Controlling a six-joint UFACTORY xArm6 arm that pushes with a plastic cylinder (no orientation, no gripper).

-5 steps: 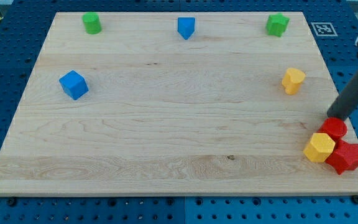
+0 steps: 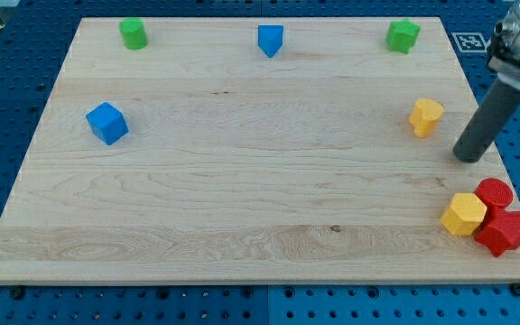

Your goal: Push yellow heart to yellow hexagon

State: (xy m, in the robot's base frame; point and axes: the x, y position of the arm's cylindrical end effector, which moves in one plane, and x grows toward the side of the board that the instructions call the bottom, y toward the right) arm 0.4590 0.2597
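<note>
The yellow heart [image 2: 426,117] lies near the board's right edge, above the middle. The yellow hexagon [image 2: 464,214] lies at the lower right corner and touches two red blocks. My tip [image 2: 466,160] rests at the right edge of the board. It is to the lower right of the heart and above the hexagon, and it touches no block.
A red round block [image 2: 495,192] and a red star [image 2: 503,231] sit against the hexagon's right side. A green star [image 2: 403,36], a blue triangle [image 2: 271,40] and a green round block [image 2: 134,33] line the top edge. A blue cube [image 2: 106,123] lies at the left.
My tip has moved up and a little left, away from the red round block. The red round block and the red star have shifted slightly to the lower right; the other blocks have not visibly moved.
</note>
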